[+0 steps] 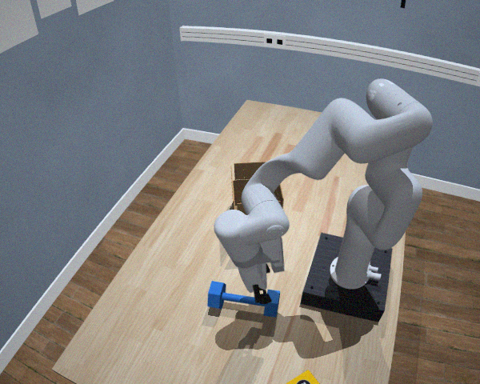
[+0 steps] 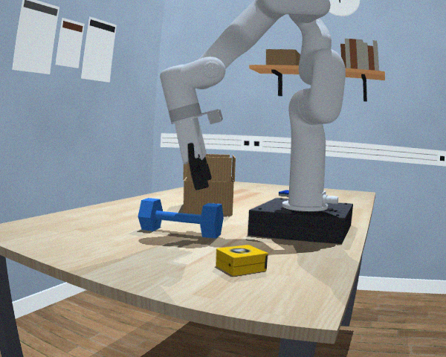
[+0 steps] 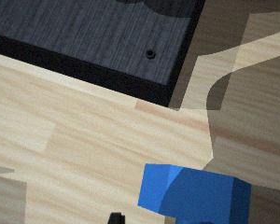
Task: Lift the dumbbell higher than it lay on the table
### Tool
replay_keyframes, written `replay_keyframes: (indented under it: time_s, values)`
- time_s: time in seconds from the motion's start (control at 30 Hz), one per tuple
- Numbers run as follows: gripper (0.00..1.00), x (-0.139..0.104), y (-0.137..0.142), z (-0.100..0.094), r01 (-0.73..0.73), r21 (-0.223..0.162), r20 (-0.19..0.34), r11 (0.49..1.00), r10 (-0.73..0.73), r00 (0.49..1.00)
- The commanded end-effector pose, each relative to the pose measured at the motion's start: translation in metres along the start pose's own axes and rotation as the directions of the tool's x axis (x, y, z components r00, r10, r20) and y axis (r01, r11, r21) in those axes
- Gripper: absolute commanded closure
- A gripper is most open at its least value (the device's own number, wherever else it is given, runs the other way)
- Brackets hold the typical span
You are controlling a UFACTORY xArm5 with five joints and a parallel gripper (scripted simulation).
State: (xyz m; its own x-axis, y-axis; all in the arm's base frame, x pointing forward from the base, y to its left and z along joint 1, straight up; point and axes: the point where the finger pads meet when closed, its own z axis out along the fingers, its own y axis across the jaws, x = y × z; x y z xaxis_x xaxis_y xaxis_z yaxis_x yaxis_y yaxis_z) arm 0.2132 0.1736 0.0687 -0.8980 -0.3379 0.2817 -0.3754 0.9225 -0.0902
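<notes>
The blue dumbbell (image 1: 243, 299) lies flat on the wooden table, with hexagonal ends and a thin bar; it also shows in the exterior view (image 2: 181, 217). My gripper (image 2: 198, 177) points down and hangs well above the dumbbell's right half, with clear air between them. In the top view the gripper (image 1: 262, 295) overlaps the bar near the right end. It is open and empty. The wrist view shows one blue end of the dumbbell (image 3: 194, 195) at the bottom and a dark fingertip (image 3: 115, 218) at the lower edge.
A brown cardboard box (image 2: 209, 184) stands just behind the dumbbell. The black robot base plate (image 2: 299, 219) lies to the right. A yellow tape measure (image 2: 241, 259) sits near the table's front edge. A shelf with books hangs on the back wall.
</notes>
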Motion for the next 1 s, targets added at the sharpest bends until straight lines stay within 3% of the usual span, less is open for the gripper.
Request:
replay_keyframes:
  time_s: [0.0,0.07,0.13,0.27,0.53,0.63,0.7,0.97]
  values:
    - [0.0,-0.027,-0.006,-0.007,-0.081,-0.063,0.132,0.995,0.089,0.987]
    - [0.0,-0.038,-0.01,-0.012,-0.119,-0.096,0.19,0.988,0.136,0.972]
    - [0.0,-0.038,-0.01,-0.012,-0.119,-0.096,0.19,0.988,0.136,0.972]
    - [0.0,-0.051,-0.016,-0.021,-0.162,-0.138,0.256,0.977,0.193,0.947]
    - [0.0,-0.053,-0.017,-0.018,-0.166,-0.142,0.263,0.976,0.199,0.944]
    - [0.0,-0.058,-0.015,-0.003,-0.166,-0.143,0.263,0.976,0.199,0.944]
    - [0.0,-0.058,-0.015,-0.003,-0.166,-0.143,0.263,0.976,0.199,0.944]
    - [0.0,-0.078,-0.009,0.065,-0.166,-0.142,0.263,0.976,0.199,0.944]
